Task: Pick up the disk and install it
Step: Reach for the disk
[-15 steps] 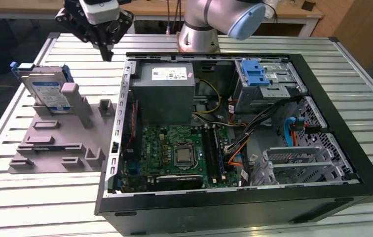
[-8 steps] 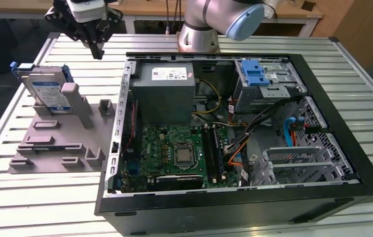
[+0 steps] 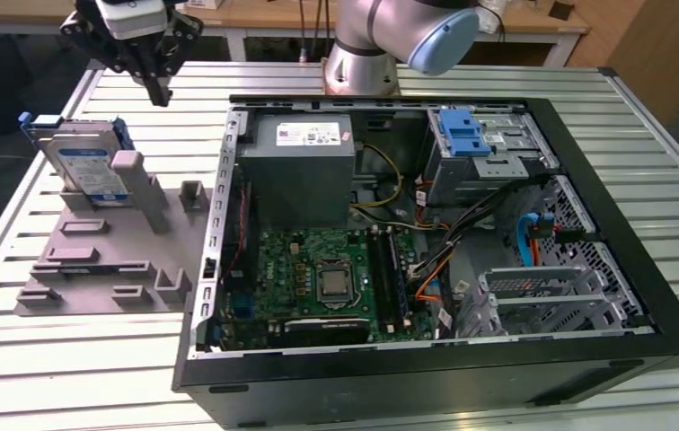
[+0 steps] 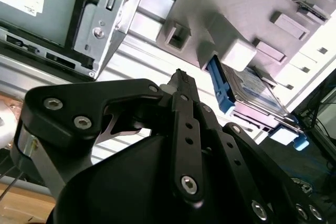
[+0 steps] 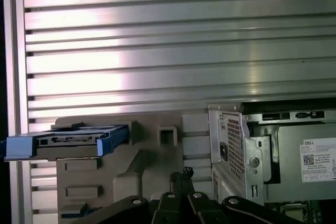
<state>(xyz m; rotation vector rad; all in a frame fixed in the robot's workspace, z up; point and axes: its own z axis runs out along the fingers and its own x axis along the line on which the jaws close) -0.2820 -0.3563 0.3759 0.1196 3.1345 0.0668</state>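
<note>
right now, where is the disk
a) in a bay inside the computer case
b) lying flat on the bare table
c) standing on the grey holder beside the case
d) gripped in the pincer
c: the disk stands on edge in the grey holder at the exterior view's left of the computer case, while the pincer hangs above and apart from it, shut on nothing.

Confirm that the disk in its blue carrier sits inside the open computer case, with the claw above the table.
Wrong on one count. The exterior view shows the disk standing on edge in the grey fixture, outside the open computer case, to the exterior view's left of it. The claw is above the table.
</note>
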